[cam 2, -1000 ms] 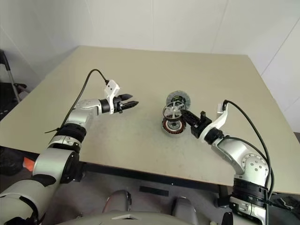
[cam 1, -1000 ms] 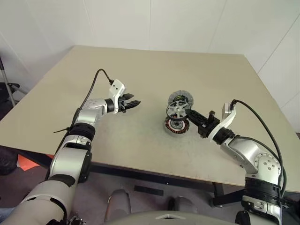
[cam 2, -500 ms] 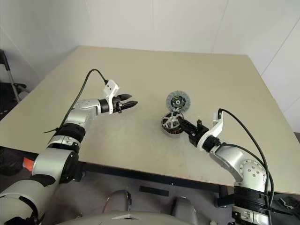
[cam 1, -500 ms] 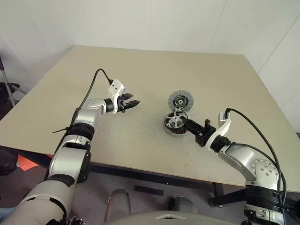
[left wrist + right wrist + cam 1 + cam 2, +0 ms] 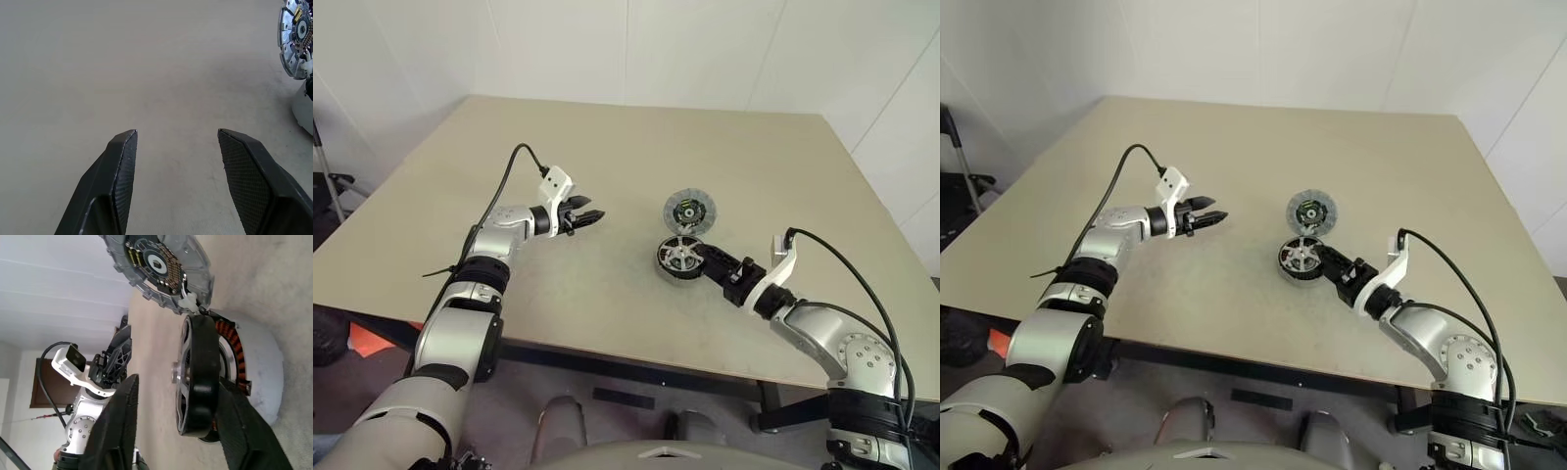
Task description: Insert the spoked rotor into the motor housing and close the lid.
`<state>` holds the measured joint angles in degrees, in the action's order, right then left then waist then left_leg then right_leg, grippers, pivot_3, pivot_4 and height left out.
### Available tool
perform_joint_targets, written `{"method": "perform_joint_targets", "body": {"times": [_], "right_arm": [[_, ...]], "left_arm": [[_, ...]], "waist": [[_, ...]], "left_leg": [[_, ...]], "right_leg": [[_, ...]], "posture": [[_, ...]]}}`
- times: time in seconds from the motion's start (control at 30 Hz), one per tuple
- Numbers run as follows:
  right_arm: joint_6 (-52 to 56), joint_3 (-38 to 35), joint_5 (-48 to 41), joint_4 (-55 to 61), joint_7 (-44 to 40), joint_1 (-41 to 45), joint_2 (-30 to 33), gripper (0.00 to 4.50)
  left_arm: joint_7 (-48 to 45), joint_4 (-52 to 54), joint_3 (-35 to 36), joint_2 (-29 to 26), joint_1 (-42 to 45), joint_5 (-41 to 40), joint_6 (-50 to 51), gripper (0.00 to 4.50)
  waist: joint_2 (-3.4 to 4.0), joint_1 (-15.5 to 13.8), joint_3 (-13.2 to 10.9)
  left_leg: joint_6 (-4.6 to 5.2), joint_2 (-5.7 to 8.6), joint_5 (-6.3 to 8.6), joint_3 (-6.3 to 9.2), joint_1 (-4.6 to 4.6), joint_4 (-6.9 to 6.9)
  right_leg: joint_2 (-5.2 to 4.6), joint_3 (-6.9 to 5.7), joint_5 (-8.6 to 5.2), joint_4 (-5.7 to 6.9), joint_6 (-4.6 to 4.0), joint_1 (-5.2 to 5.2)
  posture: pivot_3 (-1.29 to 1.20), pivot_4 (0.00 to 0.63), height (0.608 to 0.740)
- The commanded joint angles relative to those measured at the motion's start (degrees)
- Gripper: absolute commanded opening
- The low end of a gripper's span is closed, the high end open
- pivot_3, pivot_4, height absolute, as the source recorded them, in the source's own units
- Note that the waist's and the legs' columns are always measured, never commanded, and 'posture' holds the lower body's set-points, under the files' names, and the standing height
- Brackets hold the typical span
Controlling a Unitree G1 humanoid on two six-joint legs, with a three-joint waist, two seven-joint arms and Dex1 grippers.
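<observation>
Spoked rotor (image 5: 198,377) sat on the motor housing (image 5: 254,377), not yet seated | right gripper (image 5: 705,258) spread open around its rim, I judged to let go | lid (image 5: 689,209) tilted up just behind | left gripper (image 5: 592,215) open, empty, well apart.

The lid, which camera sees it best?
The right wrist view: the lid is close, its dark centre and ribs clear. The eye views show it small, tilted up beyond the housing. The left wrist view catches its edge.

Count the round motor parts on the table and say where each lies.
3: the lid lies farthest back; the spoked rotor sits on the motor housing, just before it.
</observation>
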<state>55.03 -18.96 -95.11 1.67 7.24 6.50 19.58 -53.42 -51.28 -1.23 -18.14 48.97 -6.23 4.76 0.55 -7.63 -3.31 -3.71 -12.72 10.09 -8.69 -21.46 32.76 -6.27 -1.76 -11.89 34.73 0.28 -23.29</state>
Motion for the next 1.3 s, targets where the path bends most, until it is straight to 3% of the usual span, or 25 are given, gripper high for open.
{"method": "perform_joint_targets", "body": {"times": [0.03,0.4,0.5,0.7,0.8,0.93,1.0,1.3], "right_arm": [[-3.2,-2.47,3.12,-0.1,-3.91,4.25,1.89,2.93],[-2.52,-3.4,5.68,0.62,-7.2,8.8,5.69,2.93],[-2.29,-0.76,13.62,2.48,-11.92,8.18,9.5,2.93],[-14.65,10.77,43.2,3.16,-27.77,5.78,21.54,2.93],[-18.96,13.15,49.91,1.04,-34.1,5.86,22.56,2.03],[-19.2,12.65,51.92,1.17,-37.27,6.04,19.93,0.53],[-18.74,13.23,53.01,2.2,-39.25,6.27,19.51,0.01],[-14.88,12.92,54.85,5.8,-39.74,5.46,16.87,0.01]], "left_arm": [[-0.06,1.12,0.27,-0.52,1.29,0.05,-0.75,2.77],[-0.31,0.81,-0.08,-0.37,1.55,-0.01,-0.89,2.77],[-0.29,0.63,-0.11,-0.37,1.67,0.04,-0.97,2.77],[-0.15,-0.08,-0.17,-0.22,2.13,0.18,-1.38,2.77],[-0.08,-0.35,-0.14,-0.12,2.25,0.15,-1.7,2.77],[0.05,-0.48,-0.03,-0.23,2.01,0.11,-2.03,2.77],[0.08,-0.42,0.02,-0.35,1.71,0.09,-2.09,2.77],[0.27,0.11,0.22,-0.57,1.06,-0.13,-1.84,2.77]], "waist": [[0.0,0.0,0.0],[0.0,-0.15,0.0],[0.0,-0.23,0.0],[-0.01,-1.02,-0.01],[-0.02,-1.03,-0.01],[-0.02,-1.02,-0.01],[-0.02,-1.03,-0.01],[-0.02,-1.03,-0.01]], "left_leg": [[-0.01,0.0,-0.01,0.0,0.0,0.01],[0.02,0.0,0.01,0.0,-0.08,0.02],[0.03,0.03,0.01,0.0,-0.08,0.04],[0.02,0.0,0.01,0.01,-0.07,0.09],[0.02,-0.01,0.01,0.01,-0.08,0.09],[0.06,0.0,0.03,0.01,-0.07,0.1],[0.08,0.0,0.04,0.01,-0.08,0.14],[0.11,-0.01,0.05,0.01,-0.02,0.24]], "right_leg": [[-0.02,0.0,0.0,0.0,0.0,0.0],[0.01,-0.02,0.01,0.01,-0.01,-0.03],[-0.02,-0.02,0.01,0.01,-0.01,-0.02],[-0.01,-0.01,0.01,0.01,0.02,0.02],[-0.01,-0.02,0.0,0.02,0.03,0.02],[0.0,-0.02,0.01,0.03,0.01,0.0],[0.0,-0.01,0.01,0.04,0.01,0.01],[-0.01,0.03,0.02,0.15,-0.02,0.04]], "posture": [[0.0,0.0,0.74],[0.0,0.0,0.74],[0.0,0.0,0.74],[0.0,0.0,0.74],[0.0,0.0,0.74],[0.0,0.0,0.74],[0.0,0.0,0.74],[0.0,0.0,0.74]]}}
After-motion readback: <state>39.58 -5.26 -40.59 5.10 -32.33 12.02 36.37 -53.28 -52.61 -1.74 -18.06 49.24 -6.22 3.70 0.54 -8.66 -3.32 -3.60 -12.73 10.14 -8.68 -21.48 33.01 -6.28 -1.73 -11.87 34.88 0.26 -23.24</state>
